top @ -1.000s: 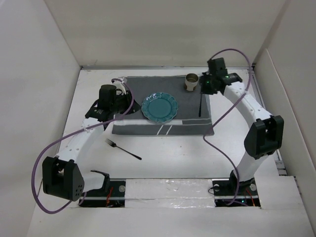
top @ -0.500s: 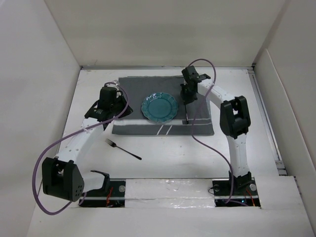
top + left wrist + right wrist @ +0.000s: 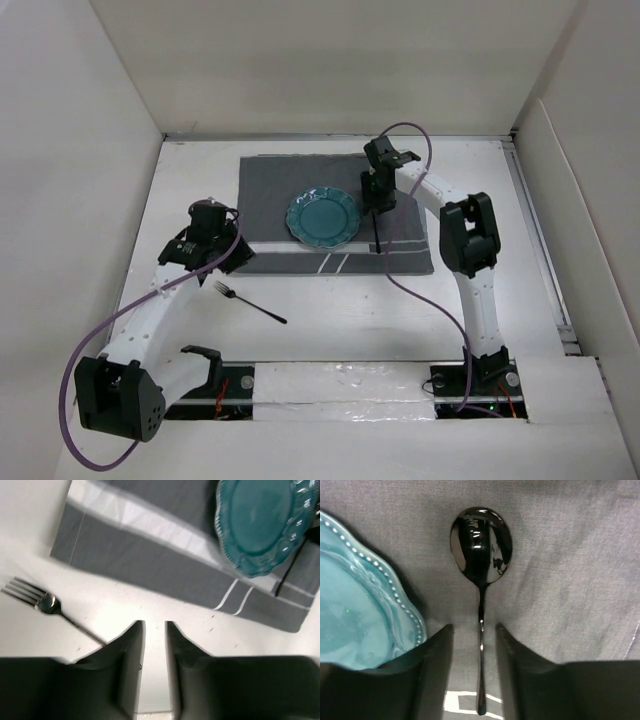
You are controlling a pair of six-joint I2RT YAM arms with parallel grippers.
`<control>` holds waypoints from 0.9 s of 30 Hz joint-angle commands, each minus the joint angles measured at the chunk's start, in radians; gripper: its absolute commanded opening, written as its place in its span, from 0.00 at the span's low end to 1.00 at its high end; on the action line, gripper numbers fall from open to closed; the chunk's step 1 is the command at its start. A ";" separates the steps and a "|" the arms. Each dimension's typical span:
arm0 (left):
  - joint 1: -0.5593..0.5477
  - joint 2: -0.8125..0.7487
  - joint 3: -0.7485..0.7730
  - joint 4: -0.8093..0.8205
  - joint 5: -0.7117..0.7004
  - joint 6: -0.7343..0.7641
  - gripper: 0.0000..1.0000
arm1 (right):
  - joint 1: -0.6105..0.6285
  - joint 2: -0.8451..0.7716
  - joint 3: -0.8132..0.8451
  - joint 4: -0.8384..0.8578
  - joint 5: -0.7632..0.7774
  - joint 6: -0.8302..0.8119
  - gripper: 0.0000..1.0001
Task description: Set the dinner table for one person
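Drawing the left gripper (image 3: 154, 627) back off the placemat (image 3: 270, 185) toward the near left since half a second ago, and hovering it over bare table (image 3: 400, 310), with the fork (image 3: 248, 302) just to its left in the wrist view. Keeping its fingers only a narrow slit apart, pinching nothing. Bringing the right gripper (image 3: 474, 628) down, low over the spoon (image 3: 481, 545), fingers spread and straddling the handle without visibly touching it. Showing the spoon lying on the placemat just right of the teal plate (image 3: 323, 217), bowl toward the far side, handle toward the arms. Leaving the fork on the table, just near of the placemat's front edge, tines toward the left gripper. Stretching the white table flat under both arms, from their bases to the back wall, and carrying the placemat on its far middle.
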 commanded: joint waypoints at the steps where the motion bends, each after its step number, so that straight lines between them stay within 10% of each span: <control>1: 0.001 -0.016 -0.017 -0.134 -0.023 -0.063 0.30 | 0.025 -0.067 0.029 0.023 -0.008 0.017 0.48; 16: 0.001 0.156 -0.092 -0.275 -0.098 -0.307 0.43 | 0.116 -0.788 -0.531 0.321 -0.138 0.144 0.53; 27: 0.001 0.242 -0.112 -0.234 -0.174 -0.399 0.36 | 0.146 -0.982 -0.644 0.321 -0.217 0.130 0.53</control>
